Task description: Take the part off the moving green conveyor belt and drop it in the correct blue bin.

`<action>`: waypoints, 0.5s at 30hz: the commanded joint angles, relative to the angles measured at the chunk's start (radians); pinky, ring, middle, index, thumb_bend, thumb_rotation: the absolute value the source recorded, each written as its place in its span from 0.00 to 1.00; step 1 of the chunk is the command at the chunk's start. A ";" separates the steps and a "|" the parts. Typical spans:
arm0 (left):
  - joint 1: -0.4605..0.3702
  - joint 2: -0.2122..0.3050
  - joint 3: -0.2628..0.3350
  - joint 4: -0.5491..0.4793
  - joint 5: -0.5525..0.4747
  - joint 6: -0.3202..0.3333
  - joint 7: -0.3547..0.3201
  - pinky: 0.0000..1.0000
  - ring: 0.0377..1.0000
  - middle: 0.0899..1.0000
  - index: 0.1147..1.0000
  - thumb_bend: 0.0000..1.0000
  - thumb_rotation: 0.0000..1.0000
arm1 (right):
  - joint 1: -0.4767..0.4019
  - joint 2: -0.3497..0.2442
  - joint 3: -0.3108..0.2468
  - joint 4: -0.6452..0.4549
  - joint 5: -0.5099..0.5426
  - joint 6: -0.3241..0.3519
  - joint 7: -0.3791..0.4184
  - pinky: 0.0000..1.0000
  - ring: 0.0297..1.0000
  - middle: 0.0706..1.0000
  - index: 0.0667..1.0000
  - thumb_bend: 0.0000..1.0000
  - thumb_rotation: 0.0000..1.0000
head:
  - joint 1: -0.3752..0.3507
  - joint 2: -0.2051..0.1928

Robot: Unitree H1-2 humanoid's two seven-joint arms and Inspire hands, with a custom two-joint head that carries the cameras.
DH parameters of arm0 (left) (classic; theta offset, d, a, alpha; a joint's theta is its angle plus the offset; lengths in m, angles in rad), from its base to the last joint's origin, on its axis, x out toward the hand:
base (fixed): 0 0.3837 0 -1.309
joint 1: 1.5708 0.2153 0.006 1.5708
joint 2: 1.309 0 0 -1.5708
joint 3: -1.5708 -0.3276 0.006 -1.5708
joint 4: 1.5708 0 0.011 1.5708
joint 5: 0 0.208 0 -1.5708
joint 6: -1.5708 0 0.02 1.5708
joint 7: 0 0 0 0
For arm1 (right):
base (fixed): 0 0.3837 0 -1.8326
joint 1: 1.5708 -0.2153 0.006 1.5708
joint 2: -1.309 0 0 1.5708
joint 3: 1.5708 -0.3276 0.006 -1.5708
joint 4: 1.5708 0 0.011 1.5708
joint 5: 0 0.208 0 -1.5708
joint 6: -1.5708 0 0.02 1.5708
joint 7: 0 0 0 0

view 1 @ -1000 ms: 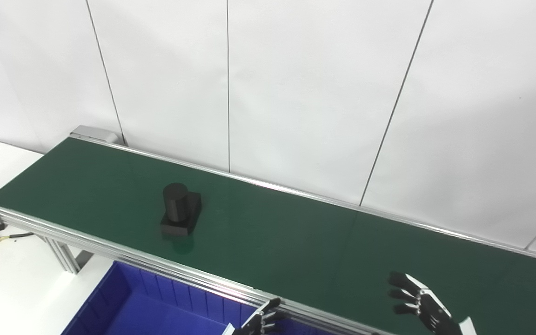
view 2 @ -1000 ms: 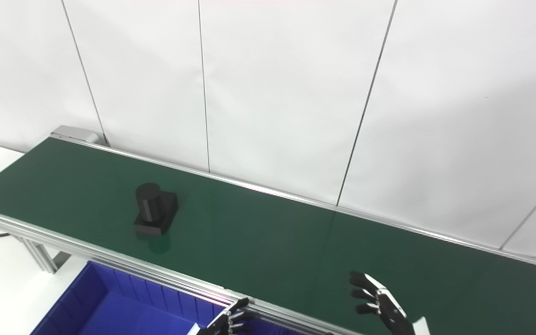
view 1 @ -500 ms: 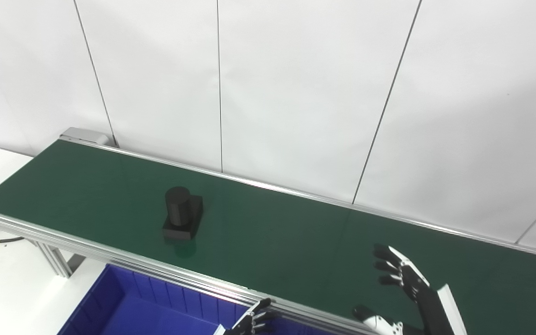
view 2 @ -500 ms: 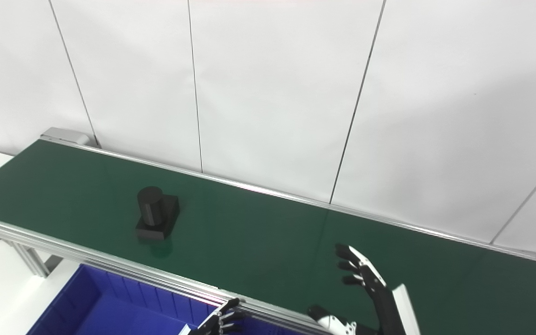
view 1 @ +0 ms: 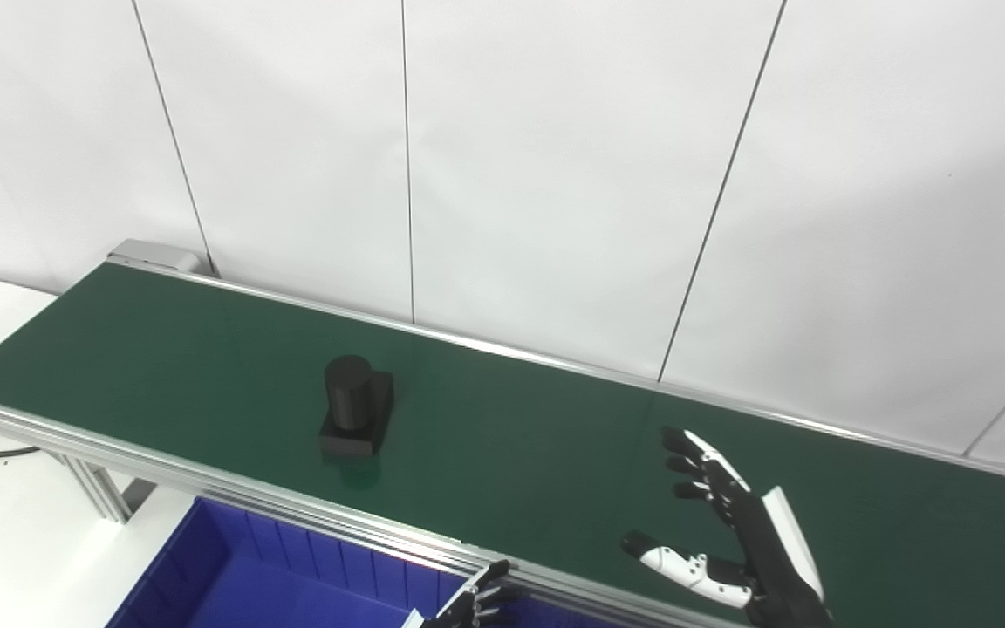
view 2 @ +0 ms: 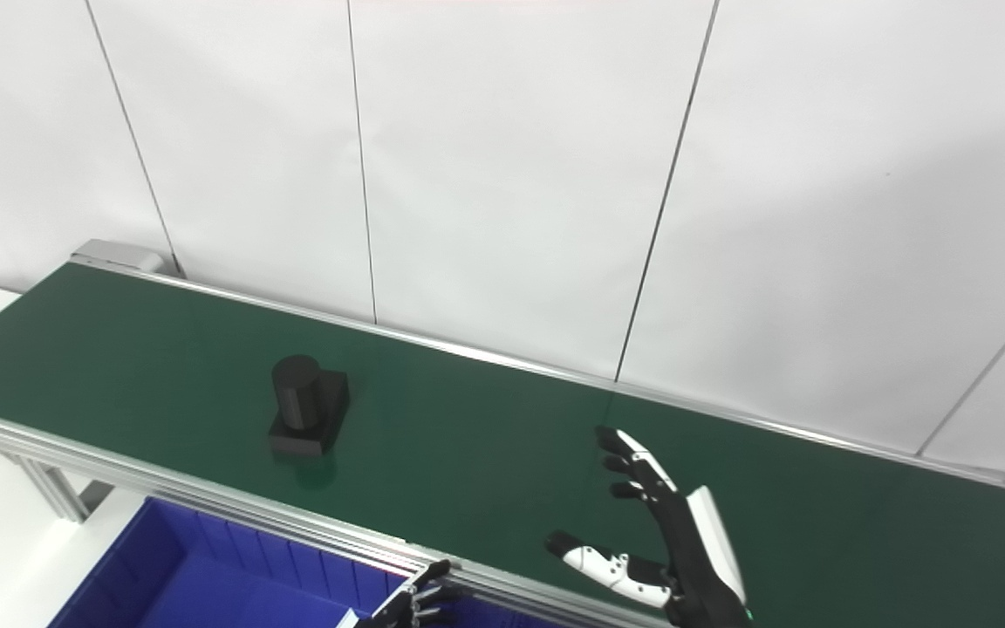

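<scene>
While my right hand [view 1: 734, 532] hangs spread and empty at lower right, I risk mistiming the grab as the part [view 1: 354, 419] rides the belt [view 1: 511, 445] mid-frame.

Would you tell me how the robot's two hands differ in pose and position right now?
The right hand is raised over the green belt, fingers and thumb spread wide; the left hand sits low at the belt's near rail, above the blue bin, mostly cut off by the picture's edge. Neither touches the black part.

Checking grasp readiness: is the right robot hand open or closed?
Open: the right robot hand has fingers and thumb spread above the belt, holding nothing.
</scene>
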 commanded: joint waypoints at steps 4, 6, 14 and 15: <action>0.000 -0.006 -0.002 -0.040 -0.002 -0.042 -0.002 0.69 0.78 0.84 0.93 0.82 0.59 | -0.081 0.023 0.024 0.034 -0.003 -0.012 -0.001 0.74 0.84 0.87 0.88 0.65 0.42 | 0.002 0.003; 0.000 -0.004 -0.004 -0.040 -0.006 -0.042 -0.007 0.69 0.78 0.84 0.94 0.81 0.58 | -0.106 0.030 0.037 0.060 -0.013 -0.014 -0.002 0.74 0.84 0.87 0.88 0.64 0.42 | 0.002 0.002; 0.006 0.002 -0.009 -0.047 -0.008 -0.043 -0.011 0.70 0.79 0.84 0.94 0.79 0.58 | -0.200 0.075 0.074 0.178 -0.043 -0.004 -0.016 0.73 0.82 0.85 0.87 0.65 0.38 | 0.006 0.005; 0.007 0.003 -0.011 -0.048 -0.009 -0.043 -0.012 0.70 0.79 0.84 0.94 0.79 0.58 | -0.212 0.082 0.076 0.199 -0.045 -0.010 -0.020 0.73 0.82 0.85 0.87 0.65 0.38 | 0.006 0.006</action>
